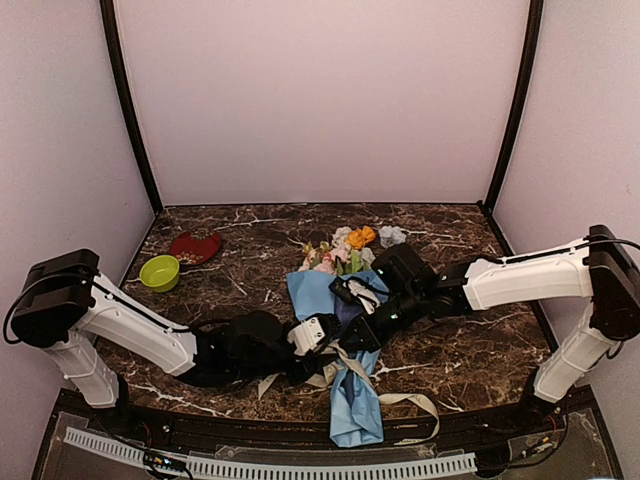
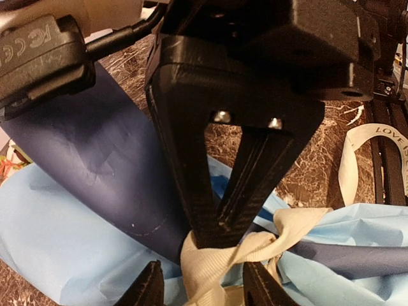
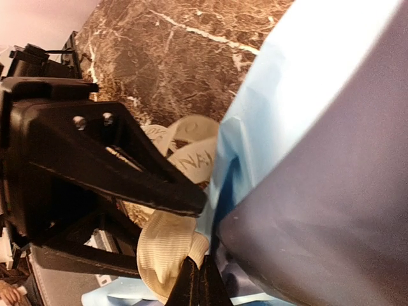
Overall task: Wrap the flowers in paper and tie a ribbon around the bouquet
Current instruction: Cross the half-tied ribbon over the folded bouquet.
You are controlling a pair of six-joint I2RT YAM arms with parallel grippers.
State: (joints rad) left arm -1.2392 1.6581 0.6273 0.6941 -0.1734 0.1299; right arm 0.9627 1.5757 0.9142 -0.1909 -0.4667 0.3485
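- Left gripper (image 2: 203, 280) fingers stand spread, one on each side of the bunched ribbon (image 2: 255, 245), not clamping it.
- Right gripper (image 2: 220, 231) fingertips are pressed together, pinching the ribbon at its crossing.
- Crossing sits on the paper (image 2: 57, 248) cone.
- Bouquet (image 1: 310, 295) lies mid-table (image 1: 250, 235), flowers (image 1: 345, 250) toward the far wall.

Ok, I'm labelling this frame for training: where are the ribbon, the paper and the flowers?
ribbon (image 2: 210, 268): left wrist view, on the bunched part.
paper (image 1: 355, 412): top external view, on the light-blue lower end.
flowers (image 1: 360, 237): top external view, on the orange bloom.
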